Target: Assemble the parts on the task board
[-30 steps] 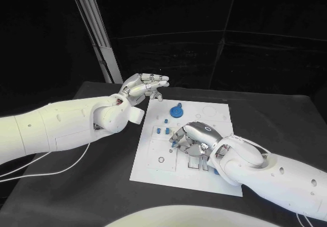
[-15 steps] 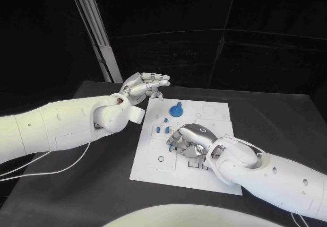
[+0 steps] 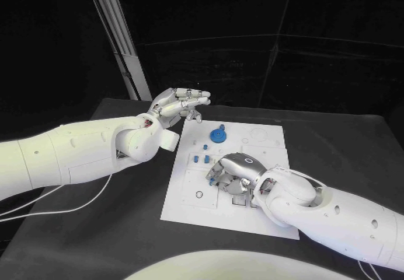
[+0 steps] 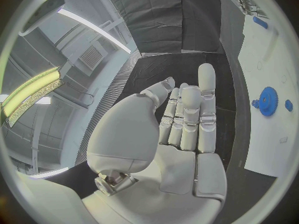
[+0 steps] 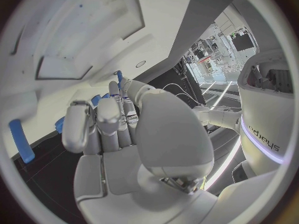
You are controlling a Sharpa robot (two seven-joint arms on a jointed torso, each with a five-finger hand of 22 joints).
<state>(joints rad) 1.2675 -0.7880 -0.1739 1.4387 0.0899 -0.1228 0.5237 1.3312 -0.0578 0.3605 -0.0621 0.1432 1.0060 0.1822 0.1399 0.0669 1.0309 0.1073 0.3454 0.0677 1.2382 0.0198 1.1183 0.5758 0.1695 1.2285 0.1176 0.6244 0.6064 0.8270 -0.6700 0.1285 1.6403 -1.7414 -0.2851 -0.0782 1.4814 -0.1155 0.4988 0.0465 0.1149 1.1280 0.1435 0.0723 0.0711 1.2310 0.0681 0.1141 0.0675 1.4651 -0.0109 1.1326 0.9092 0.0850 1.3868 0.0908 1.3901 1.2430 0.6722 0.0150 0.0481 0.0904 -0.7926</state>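
Your head view is dim with a black backdrop; the white task board (image 3: 187, 198) is bright. Wrist views bend straight edges.

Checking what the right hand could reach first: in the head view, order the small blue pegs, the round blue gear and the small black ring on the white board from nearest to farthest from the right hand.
Measured from the right hand:
1. Small black ring, on the board's left part, just beside the hand.
2. Small blue pegs, just beyond the hand; too close to the ring to rank firmly.
3. Round blue gear, farther up the white board, clearly farthest.
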